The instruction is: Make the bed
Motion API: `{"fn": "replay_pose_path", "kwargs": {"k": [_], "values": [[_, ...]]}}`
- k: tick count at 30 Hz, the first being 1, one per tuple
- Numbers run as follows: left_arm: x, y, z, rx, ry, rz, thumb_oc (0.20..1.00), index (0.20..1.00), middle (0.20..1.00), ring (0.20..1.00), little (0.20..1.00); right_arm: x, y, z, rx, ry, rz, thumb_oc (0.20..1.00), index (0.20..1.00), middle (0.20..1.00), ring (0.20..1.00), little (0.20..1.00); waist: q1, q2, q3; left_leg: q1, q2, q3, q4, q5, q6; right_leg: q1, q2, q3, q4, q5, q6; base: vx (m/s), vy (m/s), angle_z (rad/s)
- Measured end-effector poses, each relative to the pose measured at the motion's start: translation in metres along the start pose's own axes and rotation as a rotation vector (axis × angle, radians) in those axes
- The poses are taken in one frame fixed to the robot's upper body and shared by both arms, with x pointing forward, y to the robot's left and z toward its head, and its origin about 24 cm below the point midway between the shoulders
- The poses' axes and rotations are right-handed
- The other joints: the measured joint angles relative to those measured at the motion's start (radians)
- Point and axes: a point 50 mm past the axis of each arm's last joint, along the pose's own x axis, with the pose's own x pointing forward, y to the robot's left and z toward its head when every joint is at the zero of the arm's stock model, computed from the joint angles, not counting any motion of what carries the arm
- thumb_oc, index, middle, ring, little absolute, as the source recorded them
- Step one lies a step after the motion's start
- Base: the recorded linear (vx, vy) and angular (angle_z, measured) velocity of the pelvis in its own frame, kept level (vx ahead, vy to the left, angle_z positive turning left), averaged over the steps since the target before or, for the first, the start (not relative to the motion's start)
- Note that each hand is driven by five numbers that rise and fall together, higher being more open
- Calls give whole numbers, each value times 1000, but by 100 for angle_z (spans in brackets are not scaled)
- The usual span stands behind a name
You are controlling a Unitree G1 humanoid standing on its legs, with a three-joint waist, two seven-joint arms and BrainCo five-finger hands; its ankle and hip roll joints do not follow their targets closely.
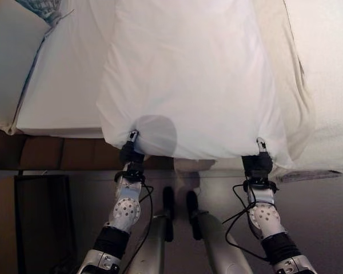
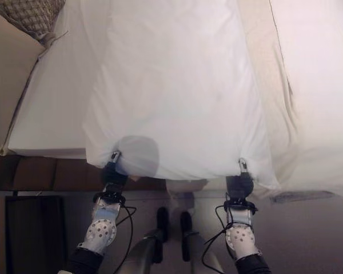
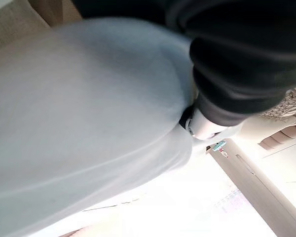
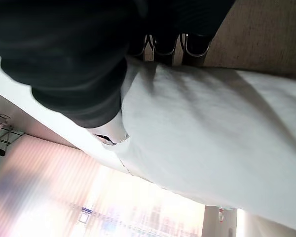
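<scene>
One white pillow (image 1: 188, 74) is lying over one mattress (image 1: 63, 85), its near edge overhanging. Two hands, left hand (image 1: 131, 149) and right hand (image 1: 258, 160), are each pinching that edge.

Both robot hands sit right at the near edge of the white pillow (image 1: 188, 74), left robot hand (image 1: 130, 149) and right robot hand (image 1: 258, 155) pinching the edge, so the pillow blocks anything going forward. Bare mattress (image 1: 63, 85) on the left is wide open. A rumpled beige blanket (image 1: 288, 80) crowds the right side. A patterned pillow (image 2: 31, 16) sits in the far left corner.
</scene>
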Motion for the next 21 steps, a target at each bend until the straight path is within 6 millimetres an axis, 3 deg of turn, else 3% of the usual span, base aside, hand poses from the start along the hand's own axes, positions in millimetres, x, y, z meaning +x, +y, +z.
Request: {"fn": "replay_pose_path", "kwargs": {"k": [6,11,13,14,16,18,19,20,21], "values": [[3,0,3,-15,-24,37,200,200,200,200,200,1,-3,-3,5,1,-34,200,200,200,200,200,0,-7,3,88,221,-78,-212,6,-11,11,-10,0,-5,8,15,-10,267,3],[3,1,-2,-28,-19,58,200,200,200,200,200,1,-4,-3,13,-7,-43,200,200,200,200,200,1,-4,0,105,270,-115,-205,24,-45,5,-14,-7,-1,14,55,-15,517,-6],[4,0,-2,-29,-19,56,200,200,200,200,200,1,-3,-5,20,-3,-46,200,200,200,200,200,0,0,-4,107,258,-90,-186,25,-43,-8,-26,4,3,23,93,-32,751,-2],[8,-3,-4,-17,-10,44,200,200,200,200,200,2,-1,-2,22,-17,-44,200,200,200,200,200,0,1,-5,92,220,-69,-147,42,-21,-29,-55,14,9,25,125,19,477,5],[14,-7,-13,2,24,35,200,200,200,200,200,4,-2,5,21,-45,-53,200,200,200,200,200,-21,7,-6,40,151,0,-75,14,-52,-41,-128,26,23,24,180,106,721,52],[14,-9,-24,5,65,28,200,200,200,200,200,1,-7,14,18,-77,-72,200,200,200,200,200,-31,8,-8,44,43,38,-27,-29,4,-22,-221,80,7,32,258,144,713,51],[14,-9,-27,8,79,29,200,200,200,200,200,0,-6,18,20,-90,-62,200,200,200,200,200,-30,9,-8,43,21,47,-9,-36,33,-1,-257,93,-21,37,275,51,350,1],[13,-6,-27,7,80,36,200,200,200,200,200,-1,-8,17,21,-91,-68,200,200,200,200,200,-30,11,-9,51,7,77,-6,-39,53,16,-298,84,-32,31,253,51,491,-4],[13,-4,-25,17,77,37,200,200,200,200,200,-4,-11,14,17,-81,-78,200,200,200,200,200,-36,11,-11,46,-30,98,41,-67,79,40,-320,77,-64,66,254,-2,447,-56]]}}
